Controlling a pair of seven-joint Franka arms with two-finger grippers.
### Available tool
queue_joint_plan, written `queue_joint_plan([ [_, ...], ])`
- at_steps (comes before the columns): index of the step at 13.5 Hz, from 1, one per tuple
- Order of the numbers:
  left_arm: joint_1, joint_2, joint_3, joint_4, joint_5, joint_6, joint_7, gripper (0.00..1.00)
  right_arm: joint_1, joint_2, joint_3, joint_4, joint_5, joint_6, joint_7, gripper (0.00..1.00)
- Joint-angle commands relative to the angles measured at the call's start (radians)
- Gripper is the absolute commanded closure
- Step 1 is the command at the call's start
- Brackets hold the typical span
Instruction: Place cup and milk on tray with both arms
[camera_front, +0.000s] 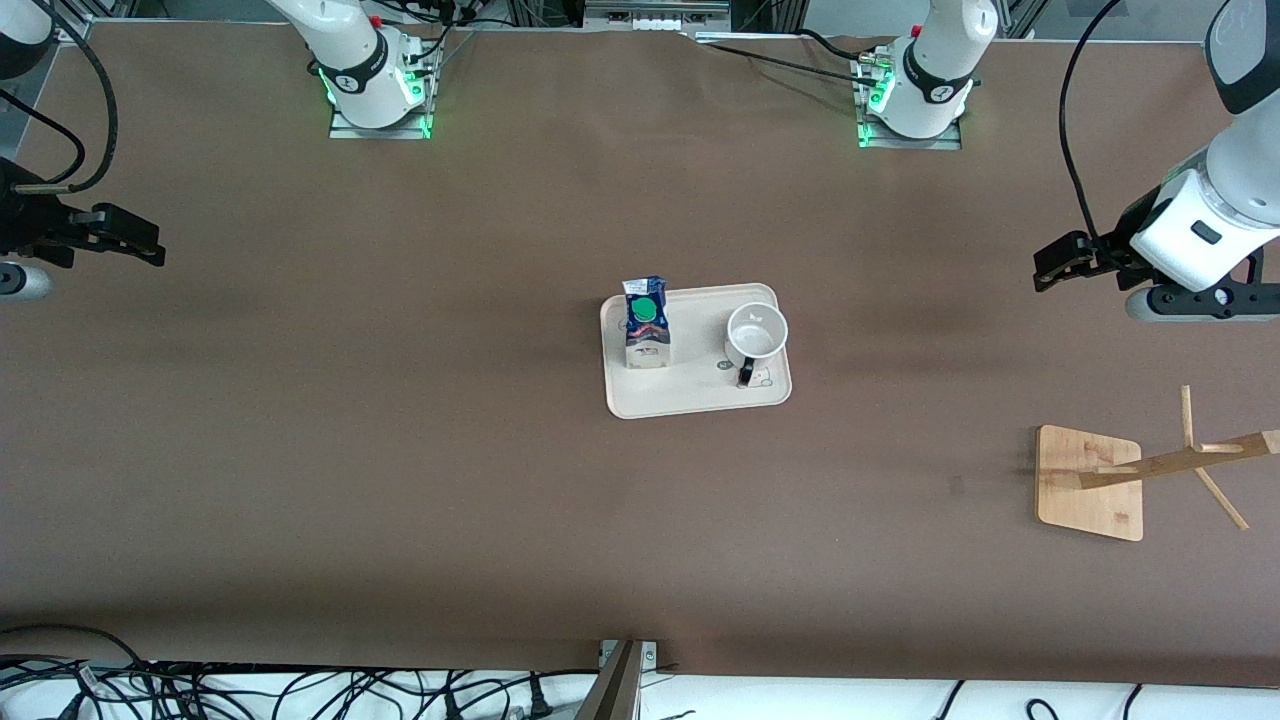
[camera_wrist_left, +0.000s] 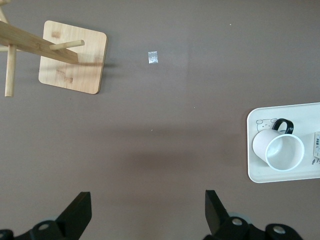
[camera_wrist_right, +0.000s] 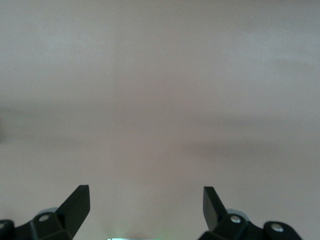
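The cup (camera_front: 756, 333) stands upright on the tray (camera_front: 700, 400) at the table's middle, handle toward the front camera. The milk (camera_front: 647, 325) stands upright on the same tray, toward the right arm's end. My left gripper (camera_front: 1045, 268) is open and empty, up in the air over the left arm's end of the table, well apart from the tray. My right gripper (camera_front: 150, 245) is open and empty over the right arm's end. The left wrist view shows its open gripper (camera_wrist_left: 148, 200), the cup (camera_wrist_left: 280, 150), the tray (camera_wrist_left: 257, 175) and an edge of the milk (camera_wrist_left: 317, 145). The right wrist view shows its open gripper (camera_wrist_right: 146, 197) over bare table.
A wooden rack (camera_front: 1090, 480) with a square base and pegs stands near the left arm's end, nearer to the front camera than the left gripper; it also shows in the left wrist view (camera_wrist_left: 75, 57). A small pale scrap (camera_wrist_left: 153, 57) lies on the table beside it.
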Motion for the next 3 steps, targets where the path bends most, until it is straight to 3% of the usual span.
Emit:
queue_joint_plan([
  [1,0.007,-0.022,-0.011,-0.01,0.022,-0.021,0.008,0.0,-0.005,-0.006,0.004,0.003,-0.008,-0.011,-0.011,0.0],
  [3,0.007,-0.022,-0.005,-0.005,0.022,-0.024,0.013,0.0,-0.005,-0.006,0.004,0.003,-0.008,-0.013,-0.011,0.0],
])
